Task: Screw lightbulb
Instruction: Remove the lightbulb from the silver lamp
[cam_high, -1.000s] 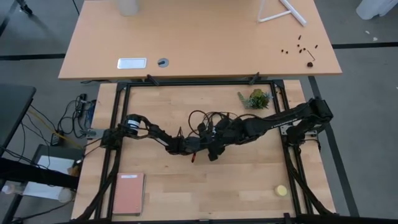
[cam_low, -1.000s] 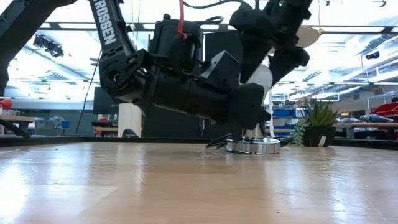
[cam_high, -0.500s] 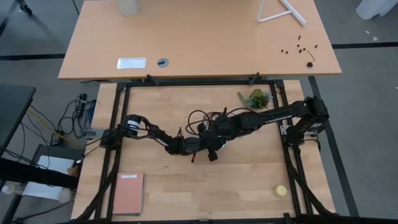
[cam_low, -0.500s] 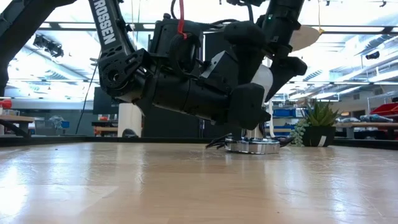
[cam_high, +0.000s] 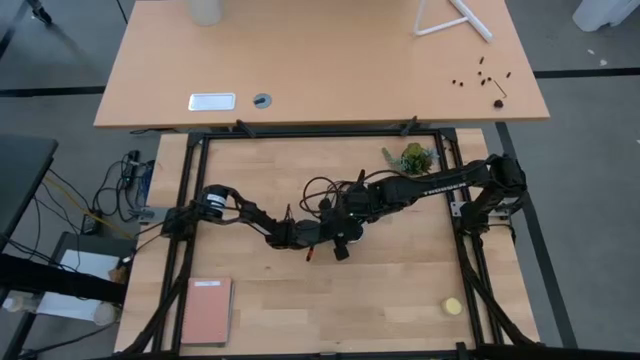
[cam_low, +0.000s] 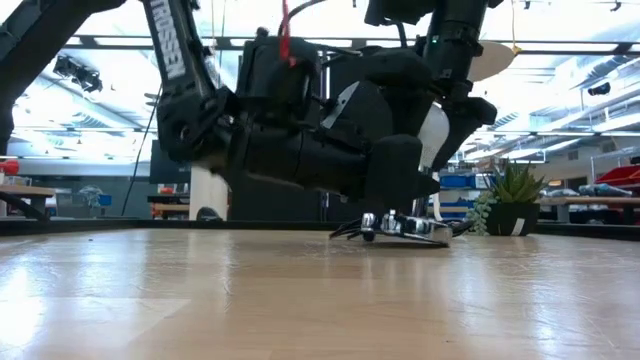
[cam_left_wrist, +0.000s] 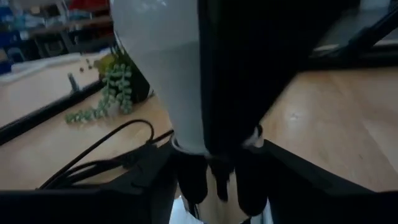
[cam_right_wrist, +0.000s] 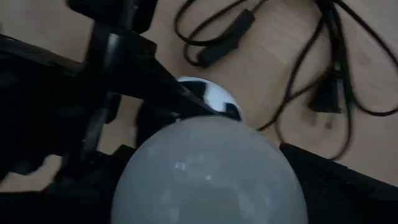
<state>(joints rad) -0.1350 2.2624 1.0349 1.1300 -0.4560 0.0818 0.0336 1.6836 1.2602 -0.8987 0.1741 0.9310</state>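
My right gripper (cam_right_wrist: 205, 186) pinches the smooth frosted-white pear-shaped lightbulb (cam_right_wrist: 208, 171) over the shiny round silvery disc (cam_right_wrist: 208, 98); my left gripper (cam_left_wrist: 217, 180) clamps that disc mid-table.

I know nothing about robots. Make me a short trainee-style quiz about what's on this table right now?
1. True or false: the lightbulb lies loose on the table, away from both arms.
2. What sits directly under the bulb? A) a red notebook B) the silvery base C) a yellow disc
3. Fill in: in the low view the base looks ____ rather than flat on the table.

Key:
1. False; the right gripper is at the bulb, over the base, with the left gripper beside it.
2. B
3. tilted
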